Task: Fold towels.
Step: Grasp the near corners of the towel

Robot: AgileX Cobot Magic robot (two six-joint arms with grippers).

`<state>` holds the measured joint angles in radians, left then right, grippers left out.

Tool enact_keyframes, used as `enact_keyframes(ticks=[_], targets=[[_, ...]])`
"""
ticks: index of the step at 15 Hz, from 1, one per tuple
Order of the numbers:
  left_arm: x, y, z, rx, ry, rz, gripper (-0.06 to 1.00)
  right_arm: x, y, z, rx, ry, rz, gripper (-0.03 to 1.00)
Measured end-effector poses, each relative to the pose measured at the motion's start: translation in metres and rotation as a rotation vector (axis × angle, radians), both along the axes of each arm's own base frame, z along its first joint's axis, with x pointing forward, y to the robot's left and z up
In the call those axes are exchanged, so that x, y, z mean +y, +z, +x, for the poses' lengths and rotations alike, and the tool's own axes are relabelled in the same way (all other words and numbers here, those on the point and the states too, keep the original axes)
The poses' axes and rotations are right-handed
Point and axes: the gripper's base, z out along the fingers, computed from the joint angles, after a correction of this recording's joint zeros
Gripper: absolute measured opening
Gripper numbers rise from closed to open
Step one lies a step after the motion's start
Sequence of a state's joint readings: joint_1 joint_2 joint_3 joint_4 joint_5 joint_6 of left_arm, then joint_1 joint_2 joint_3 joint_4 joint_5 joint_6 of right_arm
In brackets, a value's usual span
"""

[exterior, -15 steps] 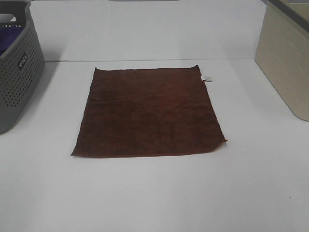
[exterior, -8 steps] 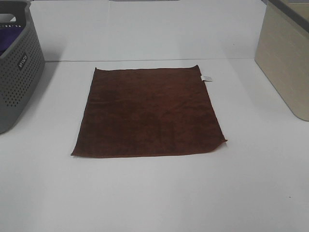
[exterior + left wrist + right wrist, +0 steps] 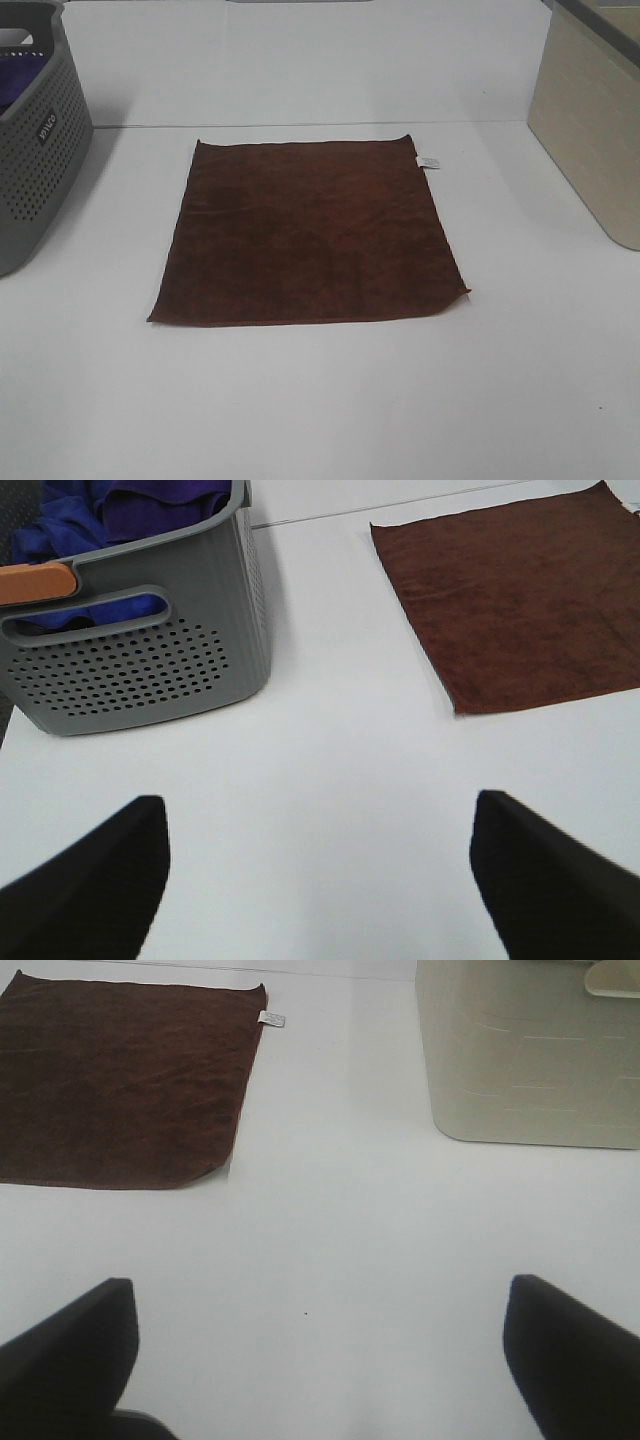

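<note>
A brown towel lies flat and unfolded in the middle of the white table, with a small white tag at its far right corner. It also shows in the left wrist view and in the right wrist view. My left gripper is open and empty, hovering over bare table near the towel's front left corner. My right gripper is open and empty over bare table off the towel's front right corner. Neither gripper shows in the exterior high view.
A grey perforated basket stands at the left, holding blue and purple towels. A beige bin stands at the right and also shows in the right wrist view. The table's back edge runs behind the towel.
</note>
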<state>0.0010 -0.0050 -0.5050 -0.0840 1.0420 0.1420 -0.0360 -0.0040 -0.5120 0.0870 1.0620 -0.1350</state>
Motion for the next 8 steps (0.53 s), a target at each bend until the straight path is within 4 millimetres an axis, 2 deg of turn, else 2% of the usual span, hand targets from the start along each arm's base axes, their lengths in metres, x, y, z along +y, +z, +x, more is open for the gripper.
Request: enact_keyframes(ticks=[8], targets=[[0.0, 0.0, 0.0, 0.0, 0.0, 0.0, 0.77, 0.0, 0.0, 0.0, 0.0, 0.0, 0.0, 0.95]])
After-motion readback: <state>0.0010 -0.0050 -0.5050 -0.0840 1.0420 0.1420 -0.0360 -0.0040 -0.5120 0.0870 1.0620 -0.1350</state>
